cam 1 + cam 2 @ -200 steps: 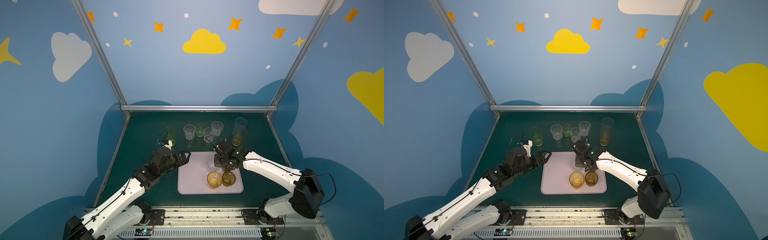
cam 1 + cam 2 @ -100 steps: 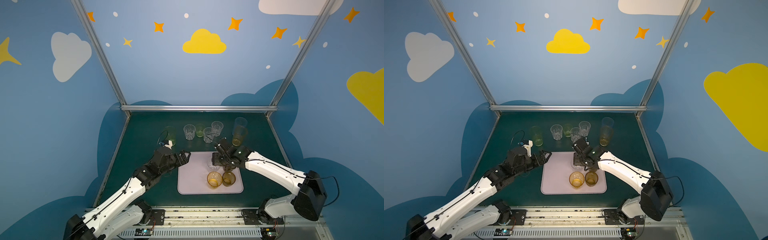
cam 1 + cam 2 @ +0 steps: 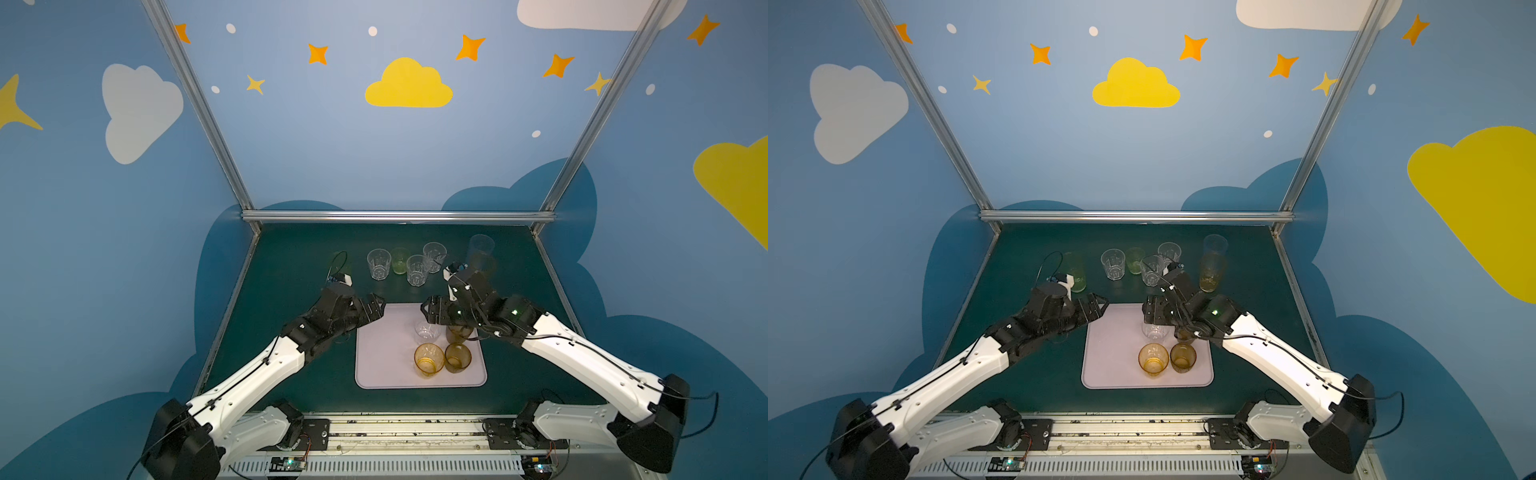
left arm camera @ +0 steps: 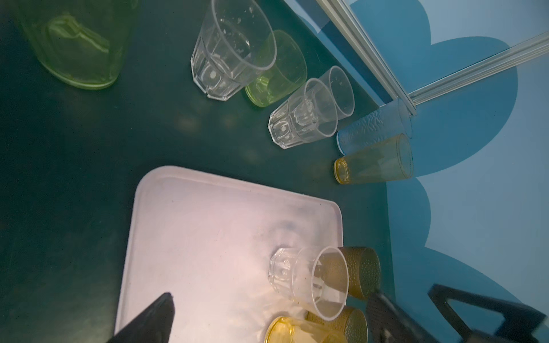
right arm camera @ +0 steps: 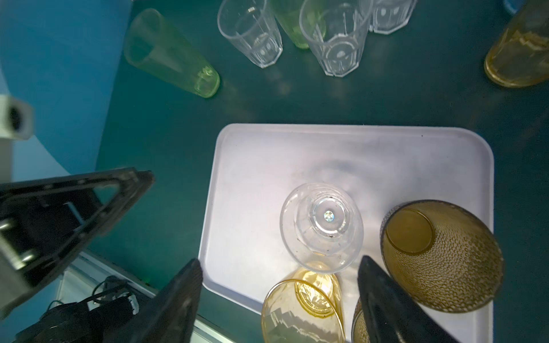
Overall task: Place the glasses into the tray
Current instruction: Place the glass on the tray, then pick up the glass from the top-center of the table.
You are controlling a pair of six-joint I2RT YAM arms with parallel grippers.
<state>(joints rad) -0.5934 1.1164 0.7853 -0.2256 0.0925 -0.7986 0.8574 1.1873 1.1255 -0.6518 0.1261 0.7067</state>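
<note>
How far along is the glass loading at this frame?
Done: four stand in the tray: a clear faceted glass, an amber glass and two brown glasses.
In hand: nothing. The right end effector is open above the clear one; the left end effector is open too.
Left: seven on the table: three clear faceted, short green, tall green, tall amber, tall pale blue.

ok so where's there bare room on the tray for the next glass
The tray's left half is bare, from its left rim to the clear glass and amber glass. The far strip behind the clear glass is free. The right half is crowded: those two and two brown glasses stand close together.
</note>
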